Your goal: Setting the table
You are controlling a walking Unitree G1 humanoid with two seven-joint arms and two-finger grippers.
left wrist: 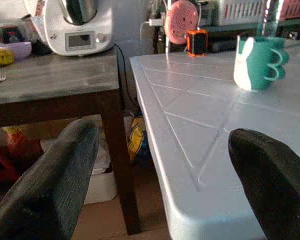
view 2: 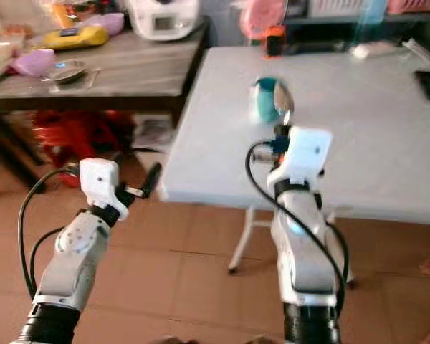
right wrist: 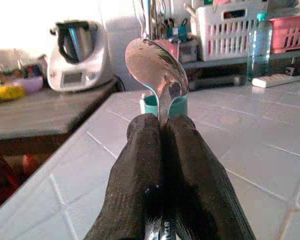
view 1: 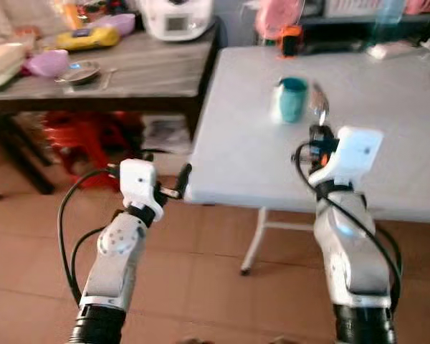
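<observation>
From the head, the right gripper [view 1: 319,129] is raised over the white table [view 1: 244,150], close to a teal cup [view 1: 292,99]. The spoon [view 1: 321,106] it carries is a blurred sliver here. The left gripper [view 1: 178,183] hangs just off the table's near corner, above the floor.

The left wrist camera shows its fingers [left wrist: 50,185] spread wide around nothing, and the cup's white side.

The right wrist camera makes the spoon [right wrist: 157,75] plain: both fingers [right wrist: 140,170] pinch its handle, which is hidden between them. Its long axis continues the fingers' line, and the bowl points away toward the cup [right wrist: 151,104], mostly hiding it.
</observation>
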